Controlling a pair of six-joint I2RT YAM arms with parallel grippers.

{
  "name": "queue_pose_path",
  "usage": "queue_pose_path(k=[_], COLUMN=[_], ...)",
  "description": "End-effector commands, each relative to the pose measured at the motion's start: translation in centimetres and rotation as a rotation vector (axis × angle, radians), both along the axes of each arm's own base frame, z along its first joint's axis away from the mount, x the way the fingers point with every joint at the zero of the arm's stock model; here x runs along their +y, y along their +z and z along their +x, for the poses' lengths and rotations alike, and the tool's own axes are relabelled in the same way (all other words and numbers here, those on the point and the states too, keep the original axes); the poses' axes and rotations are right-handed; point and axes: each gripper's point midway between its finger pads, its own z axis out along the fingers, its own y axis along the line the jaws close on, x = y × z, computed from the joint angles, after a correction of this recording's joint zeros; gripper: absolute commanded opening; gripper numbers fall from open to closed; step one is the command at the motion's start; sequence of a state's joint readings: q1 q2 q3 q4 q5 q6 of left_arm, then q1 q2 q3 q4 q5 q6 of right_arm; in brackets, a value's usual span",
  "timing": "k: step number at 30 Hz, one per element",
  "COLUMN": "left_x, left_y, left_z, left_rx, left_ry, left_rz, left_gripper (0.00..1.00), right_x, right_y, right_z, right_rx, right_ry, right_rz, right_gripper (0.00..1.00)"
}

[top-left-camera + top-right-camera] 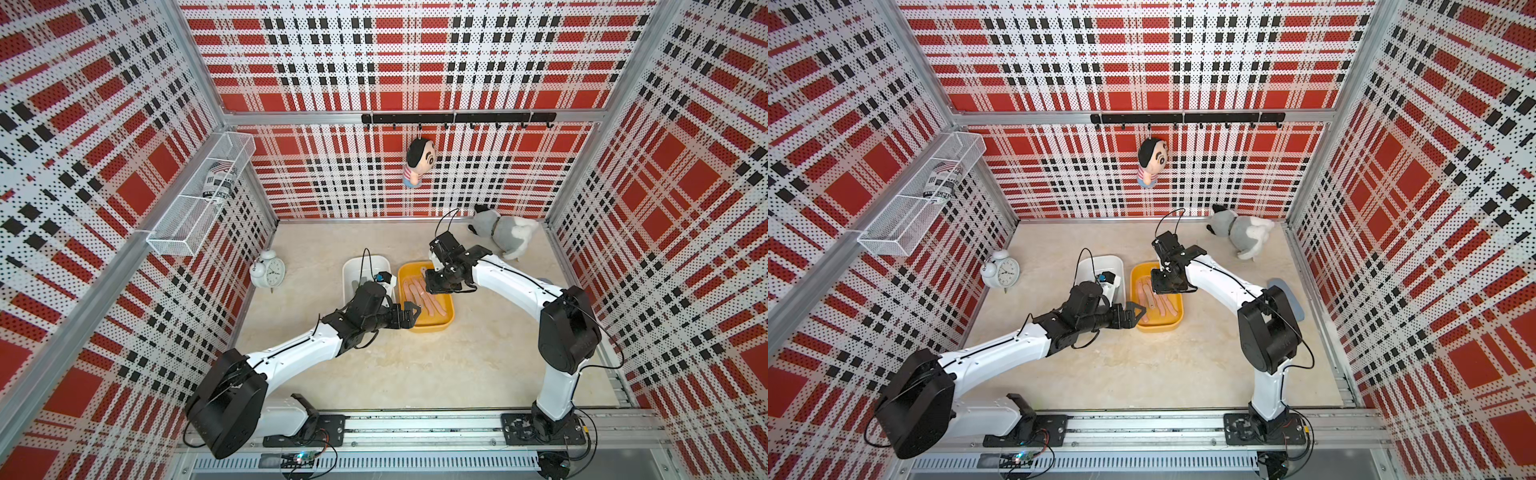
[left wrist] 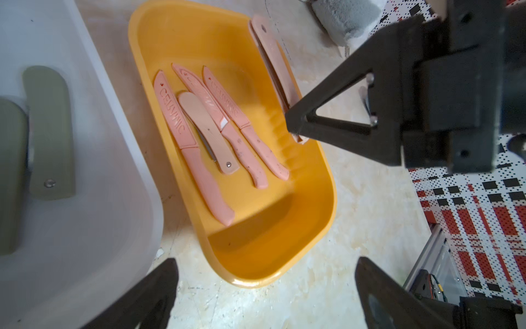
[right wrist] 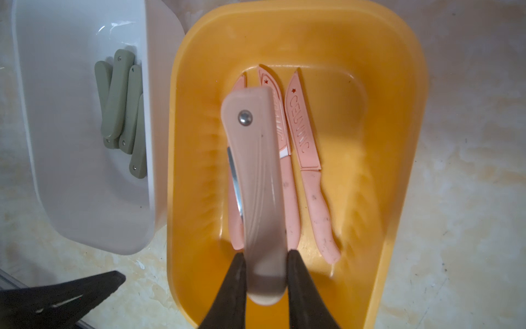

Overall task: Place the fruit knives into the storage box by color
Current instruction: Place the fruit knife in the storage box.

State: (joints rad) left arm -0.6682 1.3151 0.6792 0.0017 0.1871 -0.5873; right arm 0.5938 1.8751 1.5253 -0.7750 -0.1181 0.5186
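A yellow storage box (image 1: 428, 328) (image 2: 256, 256) holds several salmon pink fruit knives (image 2: 193, 153) (image 3: 310, 176) lying flat. A white storage box (image 1: 353, 266) (image 3: 85, 199) next to it holds several sage green fruit knives (image 3: 116, 99) (image 2: 48, 128). My right gripper (image 3: 266, 256) (image 1: 430, 276) hangs over the yellow box's far end. It is shut on one end of a pink folding knife (image 3: 256, 176) (image 2: 273, 59), which is held above the others. My left gripper (image 2: 266, 265) (image 1: 411, 311) stands open and empty at the yellow box's near end.
A white alarm clock (image 1: 268, 272) stands left of the boxes. A grey and white plush dog (image 1: 505, 232) lies at the back right. A wire basket (image 1: 199, 195) is mounted on the left wall and a doll (image 1: 419, 162) hangs on the back wall. A blue-grey flat thing (image 1: 1287, 299) lies by the right wall.
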Motion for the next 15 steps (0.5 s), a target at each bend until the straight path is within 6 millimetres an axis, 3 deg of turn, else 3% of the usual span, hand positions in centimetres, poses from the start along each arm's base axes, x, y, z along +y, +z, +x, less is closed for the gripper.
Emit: queue_pose_path(k=[1,15], left_x=[-0.1,-0.1], left_y=[0.9,-0.2], left_z=[0.0,-0.3], left_rx=[-0.022,-0.005], left_ry=[0.000,-0.002], left_rz=[-0.038,-0.037], left_gripper=[0.98,0.98], right_x=[0.9,1.0], right_y=[-0.8,-4.1], right_z=[0.7,1.6], right_rx=[-0.002,0.033], right_ry=[-0.002,-0.006], right_rz=[0.010,-0.041], right_gripper=[0.23,0.23])
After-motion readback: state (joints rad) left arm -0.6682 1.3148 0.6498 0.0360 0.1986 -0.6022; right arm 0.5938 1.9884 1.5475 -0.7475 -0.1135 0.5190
